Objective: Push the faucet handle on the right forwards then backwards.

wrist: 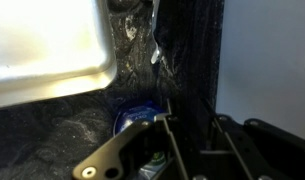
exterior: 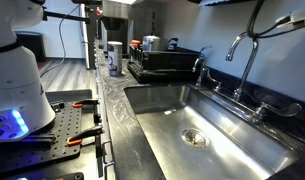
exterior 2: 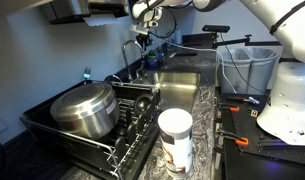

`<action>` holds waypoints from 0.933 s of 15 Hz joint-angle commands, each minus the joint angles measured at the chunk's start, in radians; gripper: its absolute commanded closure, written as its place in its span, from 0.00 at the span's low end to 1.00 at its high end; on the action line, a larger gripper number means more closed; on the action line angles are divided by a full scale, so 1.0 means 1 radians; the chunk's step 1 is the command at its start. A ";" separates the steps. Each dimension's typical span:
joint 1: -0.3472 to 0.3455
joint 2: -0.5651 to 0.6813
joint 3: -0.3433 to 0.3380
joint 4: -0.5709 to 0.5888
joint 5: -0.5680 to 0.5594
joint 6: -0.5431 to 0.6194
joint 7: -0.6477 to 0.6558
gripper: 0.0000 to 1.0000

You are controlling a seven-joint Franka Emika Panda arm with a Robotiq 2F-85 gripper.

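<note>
- Hanging from the arm above the back edge of the sink, the gripper is over a blue bottle on the counter. Its fingers are slightly spread.
- The faucet handle sits on the rim behind the basin, just beside the spout's base.
- A dish rack holds a steel pot, and a pale container stands beside it on the dark counter.
- The wrist view is dark and blurred, showing a corner of the basin.
</note>
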 commanded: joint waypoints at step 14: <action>0.010 -0.442 0.031 -0.492 -0.020 -0.195 -0.551 0.00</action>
